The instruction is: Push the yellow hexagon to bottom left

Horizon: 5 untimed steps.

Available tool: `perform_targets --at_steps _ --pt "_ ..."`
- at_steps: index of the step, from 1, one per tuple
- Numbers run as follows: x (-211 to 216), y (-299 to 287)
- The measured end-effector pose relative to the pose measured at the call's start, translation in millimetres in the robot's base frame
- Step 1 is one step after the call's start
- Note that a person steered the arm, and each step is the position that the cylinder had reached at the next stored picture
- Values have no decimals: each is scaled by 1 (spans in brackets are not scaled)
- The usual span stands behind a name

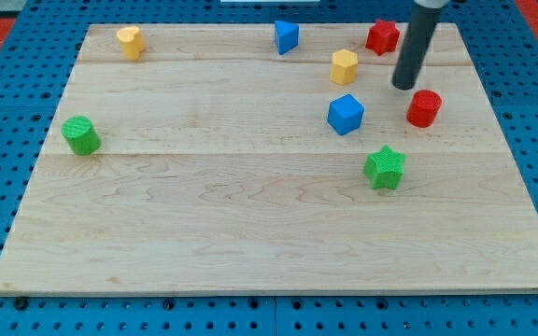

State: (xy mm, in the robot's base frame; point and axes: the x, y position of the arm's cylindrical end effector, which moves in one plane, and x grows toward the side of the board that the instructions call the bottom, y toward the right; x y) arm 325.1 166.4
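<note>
The yellow hexagon (pixel 345 66) sits on the wooden board (pixel 250 215) at the upper right. My tip (pixel 403 86) rests on the board to the right of the hexagon and slightly below it, with a gap between them. The rod rises from the tip to the view's top edge. The red cylinder (pixel 424 108) is just right of and below my tip. The red star (pixel 382 36) is above and left of my tip.
A blue cube (pixel 346 114) lies below the yellow hexagon. A green star (pixel 384 168) is lower right of it. A blue triangle-like block (pixel 286 36) sits at top centre. A yellow heart-like block (pixel 130 41) is at top left. A green cylinder (pixel 81 135) is at the left.
</note>
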Motion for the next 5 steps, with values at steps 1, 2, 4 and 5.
perform_targets --at_steps 1,2,4,5 --pt "0 -27" --pt "-20 -1" --pt "-52 -34" --pt "-30 -92"
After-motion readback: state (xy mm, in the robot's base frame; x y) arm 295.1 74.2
